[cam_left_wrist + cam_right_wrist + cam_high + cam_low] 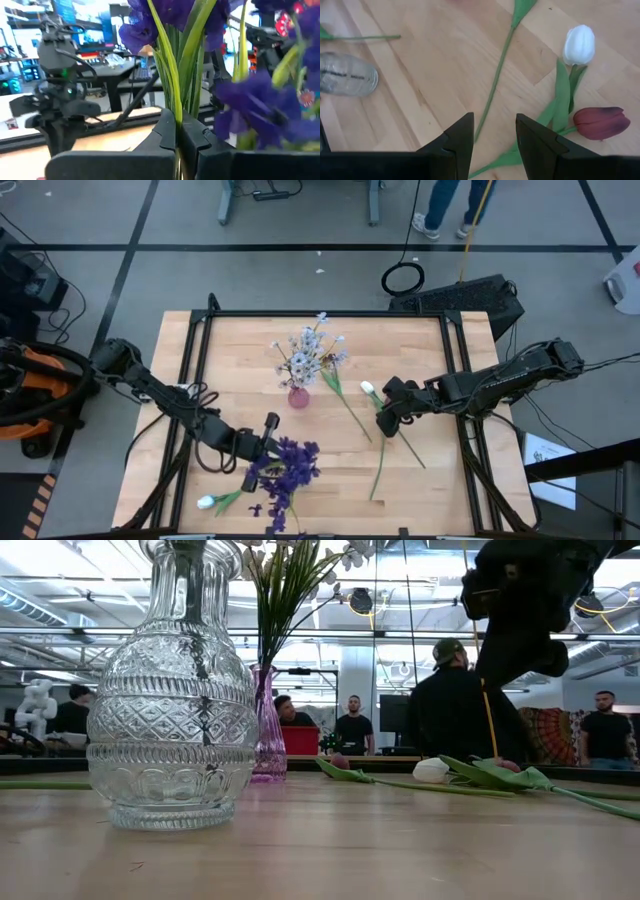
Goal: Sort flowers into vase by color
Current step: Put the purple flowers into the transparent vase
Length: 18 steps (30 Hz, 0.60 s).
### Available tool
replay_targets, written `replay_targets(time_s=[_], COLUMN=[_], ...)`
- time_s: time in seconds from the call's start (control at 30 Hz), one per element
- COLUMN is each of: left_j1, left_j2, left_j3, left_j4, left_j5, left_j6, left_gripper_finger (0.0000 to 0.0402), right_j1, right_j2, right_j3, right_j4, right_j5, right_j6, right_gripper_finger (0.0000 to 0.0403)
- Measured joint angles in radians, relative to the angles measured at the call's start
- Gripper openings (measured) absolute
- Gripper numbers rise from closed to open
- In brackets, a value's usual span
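My left gripper [268,442] is near the table's near edge, shut on a bunch of dark purple flowers [290,465]. A clear glass vase [170,690] stands close by at the near edge; whether the stems reach into it I cannot tell. A pink vase [298,395] at mid-table holds pale lavender-white flowers [312,350]. My right gripper [494,135] hovers open over a bare green stem [492,90]. Beside it lie a white tulip [578,45] and a dark red tulip [600,122]. Another white tulip [207,502] lies near the near-left corner. My left gripper pinches several green stems [175,100] of the purple bunch between its two shut fingers [165,132]. The stems rise upright out of the fingers, with the purple blossoms [150,25] above them. The lower ends of the stems are hidden behind the fingers.
Long stems [380,465] lie loose on the right half of the wooden table. A black frame [320,313] runs along the table's edges. People [455,700] stand and sit in the room beyond the far edge.
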<state>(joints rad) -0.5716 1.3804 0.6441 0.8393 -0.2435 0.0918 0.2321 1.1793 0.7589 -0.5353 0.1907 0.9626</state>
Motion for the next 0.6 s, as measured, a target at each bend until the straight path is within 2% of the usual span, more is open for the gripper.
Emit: replay_targets(time_s=[0.33, 0.6], left_j1=[0.0, -0.001], left_j2=[0.002, 0.064], left_j3=[0.0, 0.0], left_j4=[-0.046, -0.051], left_j5=[0.004, 0.008], left_j6=[0.0, -0.013], left_gripper_finger=[0.001, 0.0012], right_j1=[0.0, 0.0], right_j2=[0.0, 0.0], right_j3=[0.0, 0.0], right_j4=[0.012, 0.016], right_j5=[0.001, 0.001], right_j6=[0.048, 0.07], right_gripper_finger=[0.0136, 0.0136])
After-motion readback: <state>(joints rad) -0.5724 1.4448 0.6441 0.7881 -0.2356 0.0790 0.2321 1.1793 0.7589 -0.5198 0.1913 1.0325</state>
